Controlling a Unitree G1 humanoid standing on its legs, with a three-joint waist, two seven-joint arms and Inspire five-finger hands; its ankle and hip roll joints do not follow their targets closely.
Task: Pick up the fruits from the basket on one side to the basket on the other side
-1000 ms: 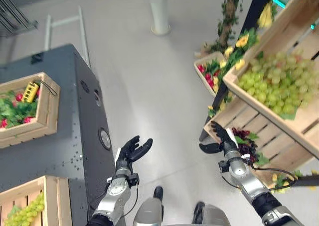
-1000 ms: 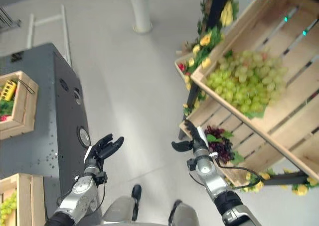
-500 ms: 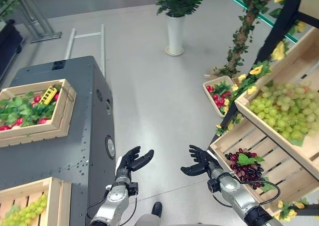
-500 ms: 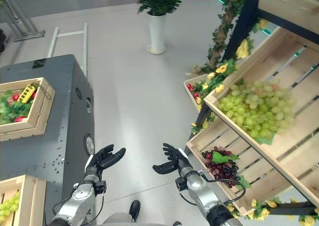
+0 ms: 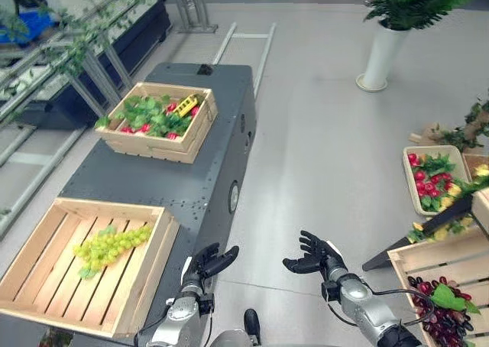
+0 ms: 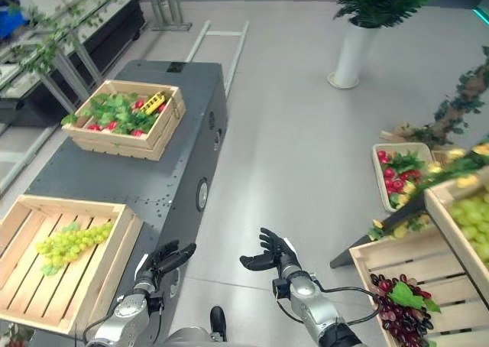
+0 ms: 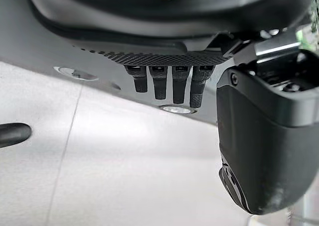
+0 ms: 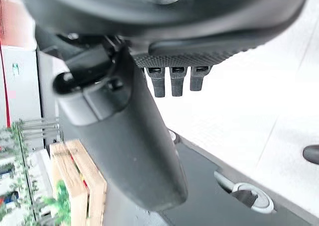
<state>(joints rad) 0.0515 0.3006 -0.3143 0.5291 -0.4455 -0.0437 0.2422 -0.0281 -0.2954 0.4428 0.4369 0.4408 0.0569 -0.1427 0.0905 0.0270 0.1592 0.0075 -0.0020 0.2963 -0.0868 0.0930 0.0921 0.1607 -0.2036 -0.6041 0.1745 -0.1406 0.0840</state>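
Wooden slats frame the near crate (image 5: 145,274) at the lower left of your left eye view, and a bunch of green grapes (image 5: 107,246) lies inside it, its long axis running from lower left to upper right across the slats. Your left hand (image 5: 205,261) hovers low in the frame just right of that crate's corner, fingers straight and spread, holding nothing. Your right hand (image 5: 315,257) sits right of centre at the same height, fingers loosely spread, palm empty as well. At the lower right edge, a second crate (image 5: 412,259) holds dark grapes (image 5: 443,312), with a small basket of red fruit (image 5: 428,180) farther up the right side. Another crate of leaves and red fruit (image 5: 157,118) rests in the upper left on the grey cabinet (image 5: 199,171). Neither hand touches any fruit. The green bunch lies up and to the left of your left hand, which is clearly nearer to it; the dark bunch lies to the lower right of your right hand, nearer that one. Choosing a bunch decides which arm reaches.
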